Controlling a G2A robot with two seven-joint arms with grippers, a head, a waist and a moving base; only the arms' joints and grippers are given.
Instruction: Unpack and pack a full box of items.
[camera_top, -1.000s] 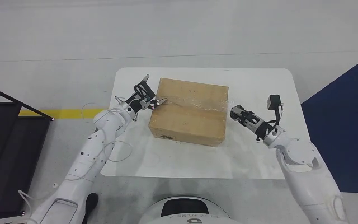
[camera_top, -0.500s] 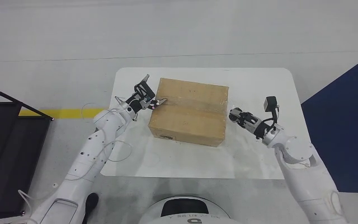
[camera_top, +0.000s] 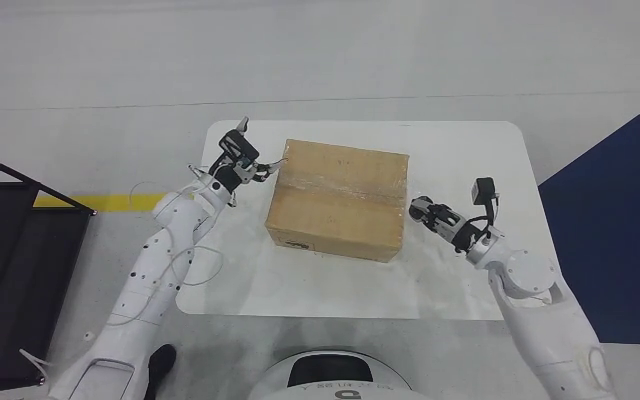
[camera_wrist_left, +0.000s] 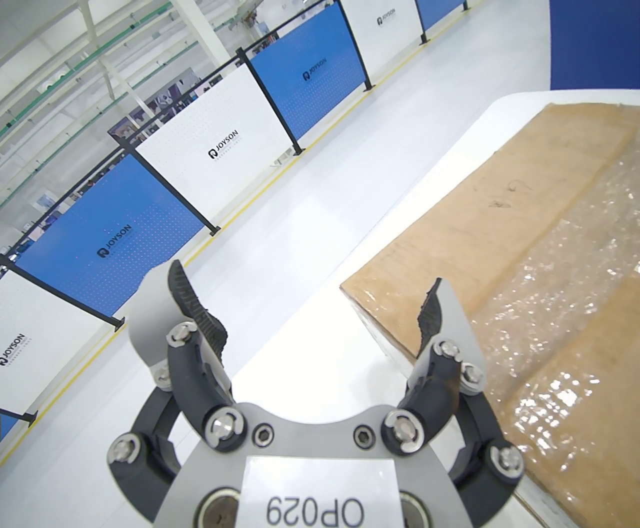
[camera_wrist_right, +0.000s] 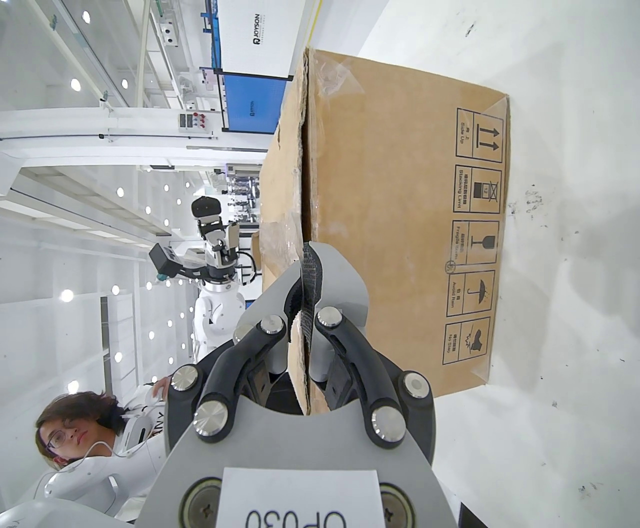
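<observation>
By box (camera_top: 340, 200) edge, right end effector (camera_wrist_right: 309, 262) shut, left end effector (camera_wrist_left: 305, 280) spread.

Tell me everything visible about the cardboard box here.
The brown cardboard box sits closed on the white table. Wrinkled clear tape runs along its top seam, and handling symbols are printed on one end. The right gripper is shut just off that end. The open left gripper hovers by an opposite corner.
</observation>
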